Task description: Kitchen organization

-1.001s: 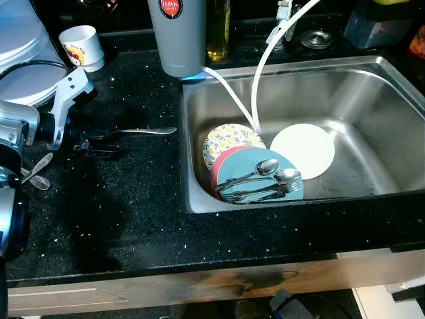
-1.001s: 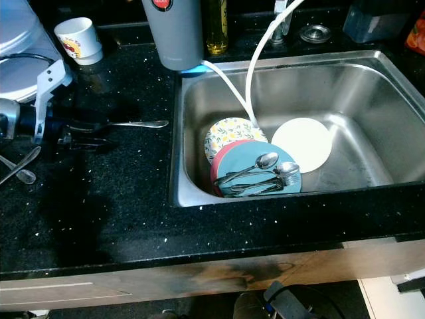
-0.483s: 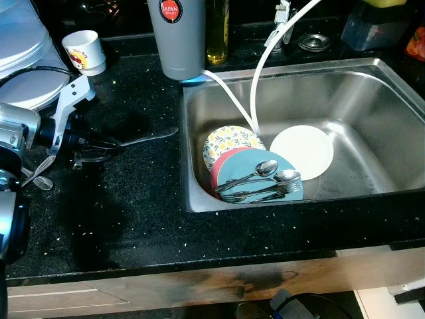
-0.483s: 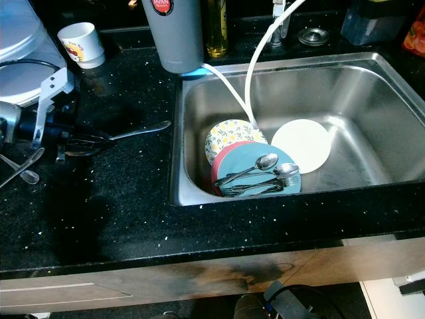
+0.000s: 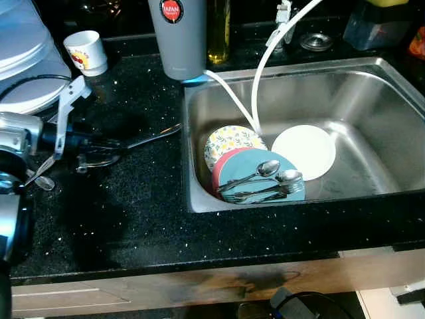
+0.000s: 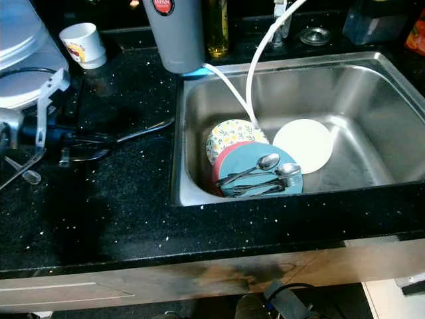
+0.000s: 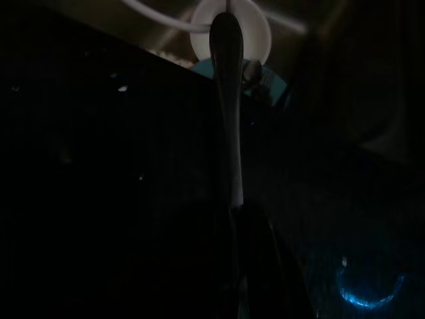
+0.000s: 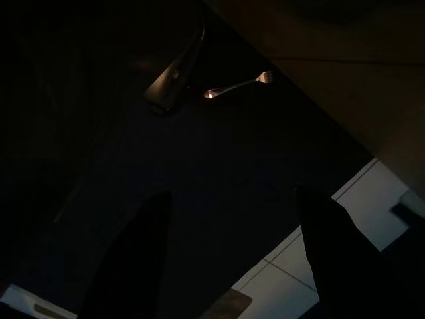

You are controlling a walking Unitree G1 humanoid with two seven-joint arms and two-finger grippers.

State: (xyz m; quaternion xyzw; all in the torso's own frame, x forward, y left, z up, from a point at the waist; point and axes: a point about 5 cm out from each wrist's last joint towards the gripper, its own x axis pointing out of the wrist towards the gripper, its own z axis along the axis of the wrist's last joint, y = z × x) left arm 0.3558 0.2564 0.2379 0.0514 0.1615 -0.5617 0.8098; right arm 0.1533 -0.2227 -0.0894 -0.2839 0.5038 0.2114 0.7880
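My left gripper hovers low over the black counter left of the sink, shut on the head end of a silver utensil. The utensil's handle slants up toward the sink rim. In the dark left wrist view the handle runs straight out from between the fingers toward the plates. The steel sink holds a teal plate with several spoons and forks on it, a patterned plate and a white plate. My right gripper hangs idle over a floor, fingers apart.
A grey tumbler, an oil bottle and a white cup stand along the back of the counter. White hoses drop into the sink. Two spoons and a pale lidded stack sit at the far left.
The utensil lay flat on the counter; now my left gripper has shut on its head end and its handle tip has tilted up.
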